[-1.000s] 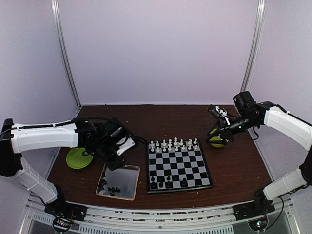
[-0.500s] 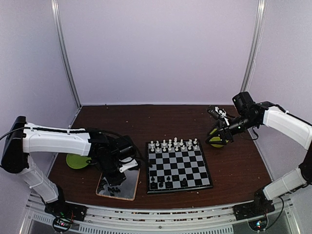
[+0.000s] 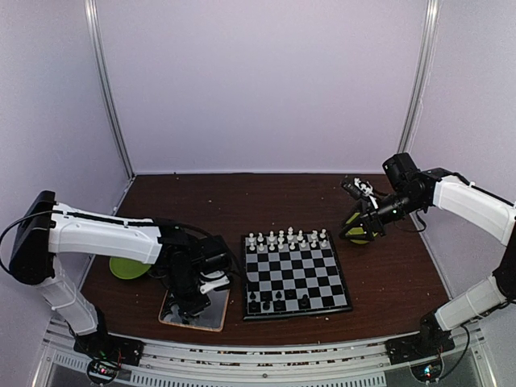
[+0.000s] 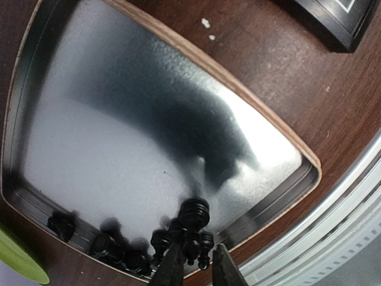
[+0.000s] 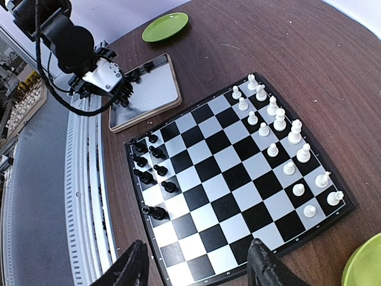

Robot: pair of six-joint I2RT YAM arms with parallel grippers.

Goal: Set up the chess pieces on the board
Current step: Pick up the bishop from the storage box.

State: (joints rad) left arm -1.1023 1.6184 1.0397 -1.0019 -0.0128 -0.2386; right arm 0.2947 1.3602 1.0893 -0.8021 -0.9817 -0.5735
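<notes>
left hand (image 4: 197, 271), nearly closed, straddles a black piece (image 4: 191, 235) in the tray (image 4: 119, 119), grip unclear; board (image 3: 295, 278) holds the white pieces (image 3: 288, 239), roughly half the black.

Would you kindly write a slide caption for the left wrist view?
Left gripper straddles black chess pieces huddled along the edge of the shiny metal tray.

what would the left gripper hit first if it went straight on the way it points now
Most likely the black chess pieces bunched at the rim of the metal tray: the left gripper points right at them. Whether it already touches one is unclear.
</notes>
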